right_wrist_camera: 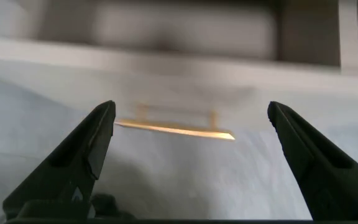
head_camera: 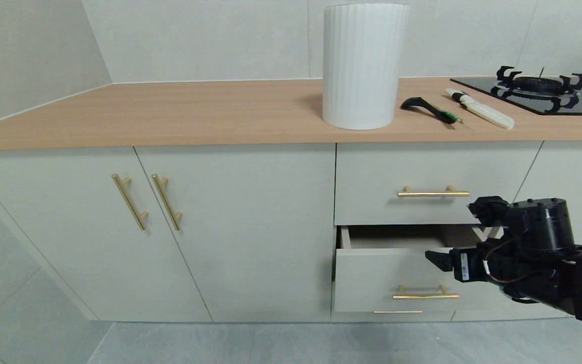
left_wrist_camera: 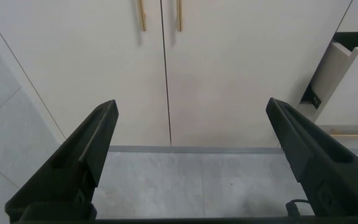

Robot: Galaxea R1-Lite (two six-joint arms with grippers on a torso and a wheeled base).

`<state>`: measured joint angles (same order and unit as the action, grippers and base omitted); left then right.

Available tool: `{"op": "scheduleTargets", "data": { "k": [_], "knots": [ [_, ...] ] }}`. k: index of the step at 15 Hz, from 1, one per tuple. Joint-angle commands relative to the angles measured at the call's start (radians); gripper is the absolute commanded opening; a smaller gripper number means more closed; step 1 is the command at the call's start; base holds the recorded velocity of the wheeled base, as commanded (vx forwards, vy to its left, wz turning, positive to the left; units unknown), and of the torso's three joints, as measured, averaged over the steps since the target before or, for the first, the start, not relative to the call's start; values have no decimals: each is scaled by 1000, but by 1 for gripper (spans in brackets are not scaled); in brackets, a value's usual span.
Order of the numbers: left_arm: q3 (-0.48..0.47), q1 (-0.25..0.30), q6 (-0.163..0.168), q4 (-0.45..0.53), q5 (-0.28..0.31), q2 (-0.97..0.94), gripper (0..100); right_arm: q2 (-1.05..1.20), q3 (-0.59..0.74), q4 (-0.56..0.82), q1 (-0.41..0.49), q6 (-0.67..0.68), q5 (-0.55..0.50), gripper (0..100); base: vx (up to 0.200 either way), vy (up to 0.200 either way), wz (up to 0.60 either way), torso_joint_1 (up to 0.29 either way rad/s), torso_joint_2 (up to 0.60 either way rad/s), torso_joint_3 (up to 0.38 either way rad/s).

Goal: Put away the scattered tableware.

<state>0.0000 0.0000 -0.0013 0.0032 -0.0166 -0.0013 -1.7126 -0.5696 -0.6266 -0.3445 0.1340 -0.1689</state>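
I see right gripper [head_camera: 455, 232] before half-open lower drawer [head_camera: 387, 273], jaws wide apart, empty. Left gripper [left_wrist_camera: 191, 106] jaws likewise spread, facing cabinet doors [left_wrist_camera: 166, 68]. Black spoon [head_camera: 428, 108] and white knife [head_camera: 480, 108] lie on bench [head_camera: 195, 108], well above jaws.

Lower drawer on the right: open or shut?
Partly open. The lower drawer juts out, with a dark gap showing above its front; the upper drawer sits flush.

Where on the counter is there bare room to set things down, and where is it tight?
The countertop is bare from the left wall corner to the white ribbed container. Crowded: between that container and the stove, where a black-handled utensil and a white knife lie.
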Motion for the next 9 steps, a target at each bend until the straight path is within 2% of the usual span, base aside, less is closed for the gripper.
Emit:
{"op": "scheduleTargets", "data": {
  "k": [1, 6, 9],
  "knots": [
    [0, 0, 0, 0, 0, 1, 100, 2, 0, -48, -13, 6, -3, 100, 0, 0, 0, 0, 0, 0],
    [0, 0, 0, 0, 0, 1, 100, -246, 25, -358, -10, 19, -86, 100, 0, 0, 0, 0, 0, 0],
    [0, 0, 0, 0, 0, 1, 100, -358, 33, -527, -8, 16, -89, 100, 0, 0, 0, 0, 0, 0]
  ]
}}
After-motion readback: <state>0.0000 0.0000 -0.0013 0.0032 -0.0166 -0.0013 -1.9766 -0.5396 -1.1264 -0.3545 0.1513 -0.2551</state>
